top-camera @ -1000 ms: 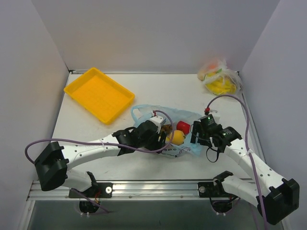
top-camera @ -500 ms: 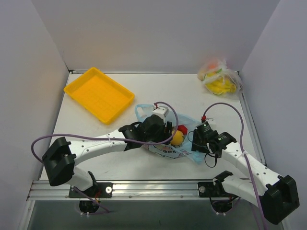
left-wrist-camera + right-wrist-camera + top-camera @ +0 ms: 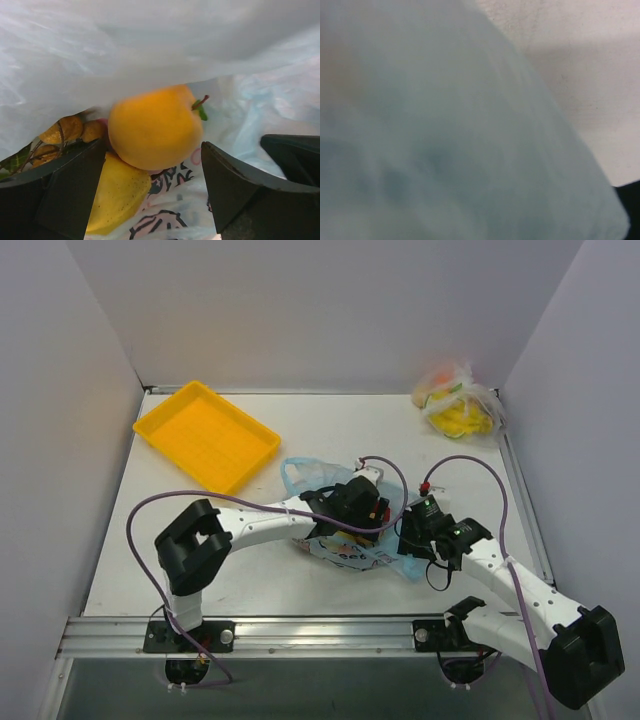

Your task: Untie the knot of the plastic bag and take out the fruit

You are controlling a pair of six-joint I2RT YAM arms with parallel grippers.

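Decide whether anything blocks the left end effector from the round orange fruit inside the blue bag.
Nothing visible does. The open left end effector flanks the orange fruit inside the plastic bag; the film hangs above it, and a yellow fruit lies low beside it.

Blurred pale-blue plastic bag [image 3: 445, 140] close up, white table [image 3: 580, 75] beyond
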